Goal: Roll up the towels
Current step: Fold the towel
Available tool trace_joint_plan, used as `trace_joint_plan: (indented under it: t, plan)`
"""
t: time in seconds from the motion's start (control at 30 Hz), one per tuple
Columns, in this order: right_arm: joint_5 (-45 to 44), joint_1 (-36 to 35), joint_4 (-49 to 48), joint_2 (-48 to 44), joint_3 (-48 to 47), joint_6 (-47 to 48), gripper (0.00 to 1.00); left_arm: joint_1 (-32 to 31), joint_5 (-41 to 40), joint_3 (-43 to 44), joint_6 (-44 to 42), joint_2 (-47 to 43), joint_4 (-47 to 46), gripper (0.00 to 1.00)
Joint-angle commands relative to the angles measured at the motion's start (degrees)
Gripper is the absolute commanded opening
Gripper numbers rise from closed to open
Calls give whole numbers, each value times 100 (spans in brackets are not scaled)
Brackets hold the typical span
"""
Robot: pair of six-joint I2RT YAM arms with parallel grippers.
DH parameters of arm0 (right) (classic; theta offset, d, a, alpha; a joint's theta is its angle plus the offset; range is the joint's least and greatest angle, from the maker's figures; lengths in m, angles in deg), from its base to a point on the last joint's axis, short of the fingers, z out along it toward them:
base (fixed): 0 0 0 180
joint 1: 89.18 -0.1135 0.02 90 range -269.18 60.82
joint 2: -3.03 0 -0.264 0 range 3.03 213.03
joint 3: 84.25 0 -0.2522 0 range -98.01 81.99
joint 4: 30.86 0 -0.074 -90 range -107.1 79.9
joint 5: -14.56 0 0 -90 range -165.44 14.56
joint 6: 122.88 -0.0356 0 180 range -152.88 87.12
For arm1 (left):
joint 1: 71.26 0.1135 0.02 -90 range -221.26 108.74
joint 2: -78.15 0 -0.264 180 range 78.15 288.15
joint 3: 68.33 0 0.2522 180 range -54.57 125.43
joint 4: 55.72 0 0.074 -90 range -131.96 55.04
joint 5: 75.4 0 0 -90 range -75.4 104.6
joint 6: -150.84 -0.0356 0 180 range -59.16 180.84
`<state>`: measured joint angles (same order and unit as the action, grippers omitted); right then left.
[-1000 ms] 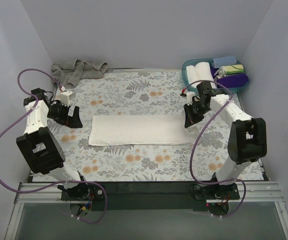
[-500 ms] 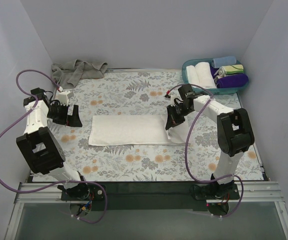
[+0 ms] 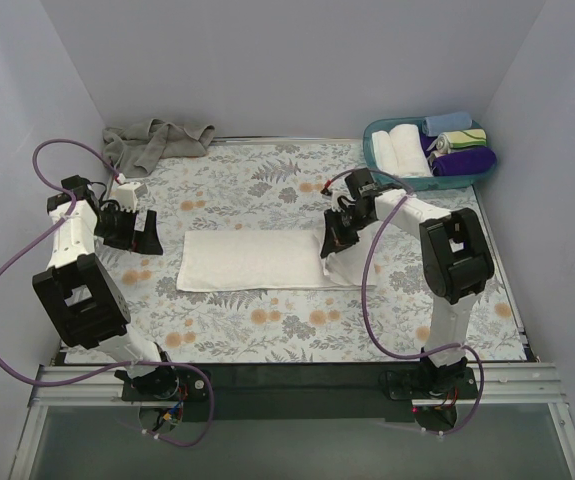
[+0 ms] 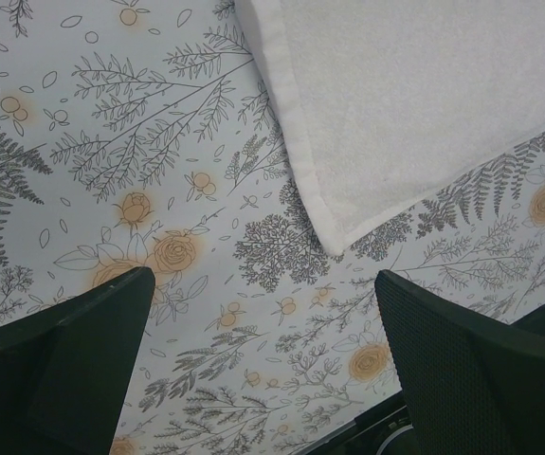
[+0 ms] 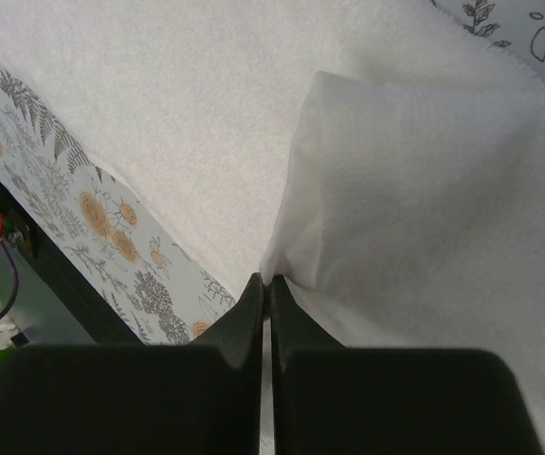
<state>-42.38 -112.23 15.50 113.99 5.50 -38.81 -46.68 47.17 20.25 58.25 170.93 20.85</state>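
White towel lies on the bench, its right end pinched in the closed right tool and folded over, likely to start a roll. Left tool hovers wide open, empty.

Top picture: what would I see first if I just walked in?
A big white towel lies flat mid-table, and the right gripper pinches its right end up into a fold. Far right, a teal basket holds rolled towels; a grey towel sits crumpled in the far left corner.
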Motion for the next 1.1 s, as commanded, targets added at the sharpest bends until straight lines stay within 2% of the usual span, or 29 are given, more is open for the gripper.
trace_joint_plan:
  t: [0.0,0.2,0.23,0.27,0.33,0.37,0.4,0.5,0.57,0.6,0.67,0.7,0.8,0.9,0.93,1.07]
  plan:
    - [174,-112,-131,-13,-59,-66,1,12,38,6,-57,-321,-128,98]
    - [192,-218,-184,57,29,-48,1,12,100,-38,-48,-339,-207,98]
    - [279,-218,-175,119,3,-39,6,12,134,-38,-49,-347,-207,98]
    - [332,-209,-166,119,-137,-13,19,3,161,-38,-110,-382,-216,98]
    - [603,-200,-61,76,-383,83,30,-49,292,-56,-197,-461,-242,98]
    - [718,-209,61,6,-506,145,43,-93,345,-47,-268,-505,-225,98]
    - [807,-200,106,-82,-603,206,50,-163,398,-47,-312,-645,-216,98]
    - [1106,-191,247,-425,-850,566,52,-619,416,-170,-365,-918,-286,96]
    - [1351,-95,282,-680,-815,828,50,-1068,364,-345,-418,-989,-313,87]
    - [1405,-42,326,-742,-798,944,49,-1304,363,-398,-409,-1006,-339,70]
    - [1169,203,510,-821,-719,1355,43,-1508,372,-582,-313,-937,-365,54]
    - [985,291,580,-813,-692,1523,40,-1613,355,-644,-295,-858,-348,37]
    - [10,582,774,-559,-797,2059,34,-2183,162,-820,-102,-471,-417,12]
    - [-545,749,801,-198,-990,2428,30,-2614,12,-978,223,-146,-759,6]
    - [-772,767,801,3,-1043,2491,30,-2668,-49,-1031,276,-76,-874,1]
    - [-1143,767,774,479,-1202,2588,25,-2871,-506,-1049,707,477,-1288,0]
